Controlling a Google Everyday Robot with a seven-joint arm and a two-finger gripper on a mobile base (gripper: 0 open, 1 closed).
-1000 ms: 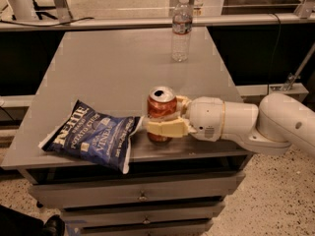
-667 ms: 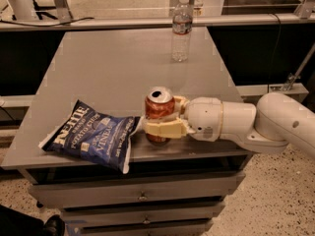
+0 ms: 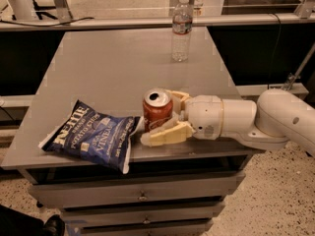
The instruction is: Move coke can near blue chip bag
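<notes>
The coke can (image 3: 157,113), red with a silver top, stands upright near the table's front edge. It is just right of the blue chip bag (image 3: 93,136), which lies flat at the front left. The can almost touches the bag's right edge. My gripper (image 3: 159,118) reaches in from the right and its cream fingers (image 3: 166,134) sit on either side of the can, open. The far finger is partly hidden behind the can.
A clear plastic water bottle (image 3: 181,29) stands upright at the back of the grey table (image 3: 108,68). My white arm (image 3: 246,119) lies over the table's front right corner. Drawers sit under the tabletop, and a rail runs behind it.
My gripper has carried the can a little to the left, closer to the chip bag. The bag and the bottle have not moved.
</notes>
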